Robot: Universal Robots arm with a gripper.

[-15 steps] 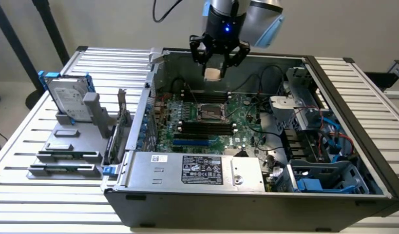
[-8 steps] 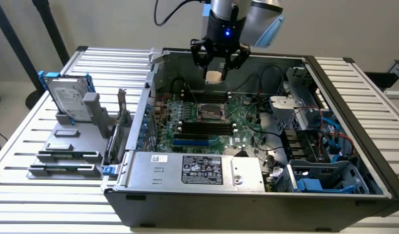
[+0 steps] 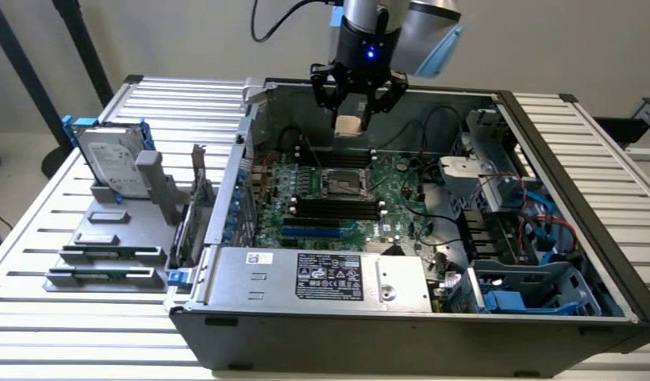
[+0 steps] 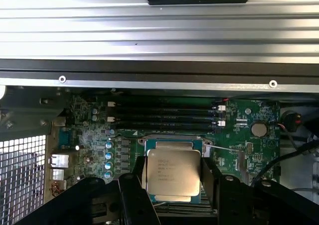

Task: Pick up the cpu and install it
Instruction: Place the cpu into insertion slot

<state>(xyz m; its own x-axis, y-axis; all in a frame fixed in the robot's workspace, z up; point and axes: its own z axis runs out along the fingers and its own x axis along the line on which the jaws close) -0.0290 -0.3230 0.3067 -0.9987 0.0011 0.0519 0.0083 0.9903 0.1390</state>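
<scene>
The gripper (image 3: 353,109) is gripping the cpu (image 4: 173,171) by two opposite edges between its dark fingers (image 4: 133,197) — hanging inside the open computer case (image 3: 409,321), directly above the motherboard (image 4: 239,123) socket (image 3: 343,184).

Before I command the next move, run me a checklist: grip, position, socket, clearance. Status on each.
1. cpu gripped by the gripper: ok, clamped on two opposite sides.
2. cpu lying flat in the grip: ok, its top faces the wrist camera squarely.
3. cpu over the socket: ok, the wrist view shows it overlapping the socket frame.
4. cpu seated: not ok, it hangs well above the board.
5. Socket open and empty: ok.
6. Memory slots clear of the gripper: ok.
</scene>
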